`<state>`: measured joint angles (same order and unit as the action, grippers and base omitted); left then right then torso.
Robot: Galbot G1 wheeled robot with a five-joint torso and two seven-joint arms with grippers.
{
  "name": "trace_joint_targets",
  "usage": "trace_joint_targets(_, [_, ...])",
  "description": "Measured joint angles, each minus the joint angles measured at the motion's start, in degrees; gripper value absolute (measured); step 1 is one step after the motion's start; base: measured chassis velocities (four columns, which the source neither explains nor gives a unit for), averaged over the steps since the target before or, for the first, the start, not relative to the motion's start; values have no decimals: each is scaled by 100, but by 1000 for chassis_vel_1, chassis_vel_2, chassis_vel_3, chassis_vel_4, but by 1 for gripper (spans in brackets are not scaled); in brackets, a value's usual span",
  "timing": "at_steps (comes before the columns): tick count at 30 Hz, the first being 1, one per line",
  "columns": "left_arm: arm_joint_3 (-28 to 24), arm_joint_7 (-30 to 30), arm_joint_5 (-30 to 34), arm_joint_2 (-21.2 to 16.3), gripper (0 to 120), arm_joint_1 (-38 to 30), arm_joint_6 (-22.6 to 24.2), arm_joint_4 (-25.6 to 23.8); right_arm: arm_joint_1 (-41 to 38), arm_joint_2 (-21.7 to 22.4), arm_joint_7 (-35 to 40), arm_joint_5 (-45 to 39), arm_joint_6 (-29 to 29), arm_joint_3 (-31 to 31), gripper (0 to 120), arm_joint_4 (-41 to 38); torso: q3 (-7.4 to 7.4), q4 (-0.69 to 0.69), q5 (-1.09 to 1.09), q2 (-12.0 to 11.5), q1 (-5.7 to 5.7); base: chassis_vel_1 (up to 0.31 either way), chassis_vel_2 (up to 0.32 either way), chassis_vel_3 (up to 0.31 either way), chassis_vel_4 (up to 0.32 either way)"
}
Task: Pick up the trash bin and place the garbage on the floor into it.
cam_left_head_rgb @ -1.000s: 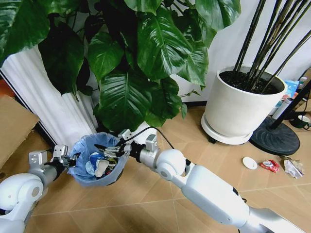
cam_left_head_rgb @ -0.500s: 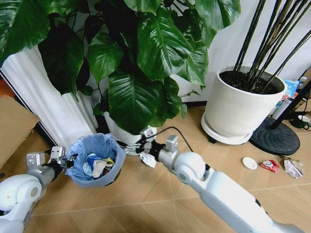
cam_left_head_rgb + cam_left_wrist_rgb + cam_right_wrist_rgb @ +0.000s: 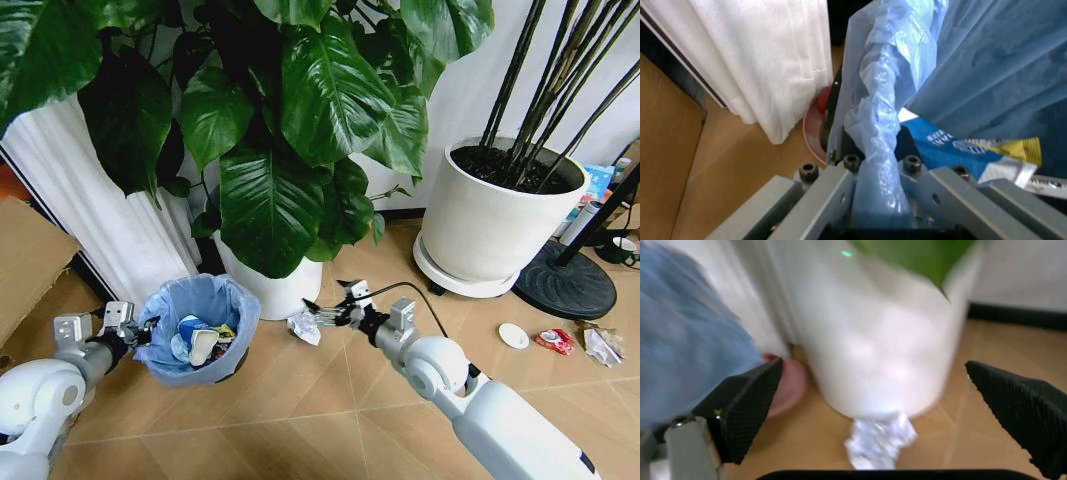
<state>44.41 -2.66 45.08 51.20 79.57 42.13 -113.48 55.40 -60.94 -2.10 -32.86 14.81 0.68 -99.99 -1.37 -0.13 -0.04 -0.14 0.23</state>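
The trash bin [image 3: 196, 332], a small dark bin lined with a crinkled light-blue bag, hangs just above the floor at the left and holds several wrappers. My left gripper [image 3: 128, 324] is shut on the bin's near rim, and the bag-covered rim [image 3: 875, 150] runs between the left gripper's [image 3: 880, 202] jaws. My right gripper [image 3: 318, 313] hovers open to the right of the bin, just above a crumpled white paper [image 3: 303, 327] beside the plant pot. The same paper [image 3: 879, 442] lies below and between the spread fingers [image 3: 747, 407]. A white lid [image 3: 514, 336], a red wrapper [image 3: 555, 342] and a crumpled scrap [image 3: 603, 347] lie on the floor at the far right.
A white pot [image 3: 270, 290] with large green leaves stands right behind the paper. A second big white pot [image 3: 495, 225] on a wheeled tray sits further right, beside a black round stand base [image 3: 570, 285]. A white curtain [image 3: 110, 225] and cardboard [image 3: 25, 260] are on the left.
My right gripper has pulled out from over the bin and swung right, now open above the crumpled paper. The left gripper and bin have stayed in place.
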Motion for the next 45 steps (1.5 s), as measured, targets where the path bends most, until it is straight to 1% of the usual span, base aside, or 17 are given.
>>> trace_joint_targets(3, [5,0,2,0,0,16,0,-22,-52,-144,-49,104,-62,0,100,423,0,0,0,0,0,0,0,0,0])
trace_joint_targets(5, [18,0,4,11,0,53,0,-55,-119,-416,-128,227,-94,37,100,1018,0,0,0,0,0,0,0,0,0])
trace_joint_targets(8, [28,0,4,24,0,73,0,-71,-171,-591,-239,359,-179,53,100,1352,0,0,0,0,0,0,0,0,0])
trace_joint_targets(10, [31,-3,3,54,0,100,0,-92,-307,-885,-386,520,-309,106,100,1868,-1,0,-1,0,0,0,0,0,0])
trace_joint_targets(11, [31,-3,3,54,0,100,0,-92,-307,-885,-386,520,-309,106,100,1868,-1,0,-1,0,0,0,0,0,0])
trace_joint_targets(12, [32,-11,0,76,0,113,0,-107,-441,-1070,-479,617,-422,147,100,2200,0,1,0,0,0,0,0,0,0])
trace_joint_targets(14, [33,-16,-1,97,0,128,0,-123,-594,-1240,-585,752,-527,184,100,2612,0,1,-2,0,0,0,0,0,0])
trace_joint_targets(15, [33,-16,-1,97,0,128,0,-123,-594,-1240,-585,752,-527,184,100,2612,0,1,-2,0,0,0,0,0,0])
trace_joint_targets(21, [51,-24,-5,106,0,159,0,-152,-1088,-1663,-759,1075,-737,263,100,3805,-1,0,-2,0,0,0,0,0,0])
trace_joint_targets(24, [53,-26,-6,106,0,160,0,-160,-1193,-1744,-791,1153,-802,258,100,4031,-1,0,-1,0,1,0,0,0,0])
trace_joint_targets(25, [52,-27,-6,106,0,160,0,-174,-1328,-1855,-827,1234,-878,231,100,4303,0,0,-2,0,0,0,0,0,0])
trace_joint_targets(27, [53,-30,-6,108,0,163,0,-183,-1392,-1906,-843,1260,-902,215,100,4432,0,0,-3,0,0,0,0,0,0])
trace_joint_targets(28, [53,-34,-6,109,0,170,0,-198,-1524,-2022,-890,1323,-941,200,100,4717,-1,1,-2,0,1,0,0,0,0])
trace_joint_targets(31, [56,-34,-6,110,0,180,0,-213,-1617,-2101,-953,1404,-995,184,100,4927,-1,0,-2,0,0,0,0,0,0])
trace_joint_targets(34, [80,-37,-8,110,0,197,0,-227,-1862,-2396,-1123,1600,-1056,105,100,5529,-1,0,-3,0,0,0,0,0,0])
trace_joint_targets(37, [79,-38,-9,112,0,197,0,-233,-1911,-2490,-1154,1675,-1082,89,100,5669,-1,0,-3,0,0,0,0,0,0])
trace_joint_targets(45, [80,-43,-15,113,0,201,0,-250,-2165,-2942,-1225,2067,-1264,-145,100,6457,0,0,-3,-1,1,0,0,0,0])
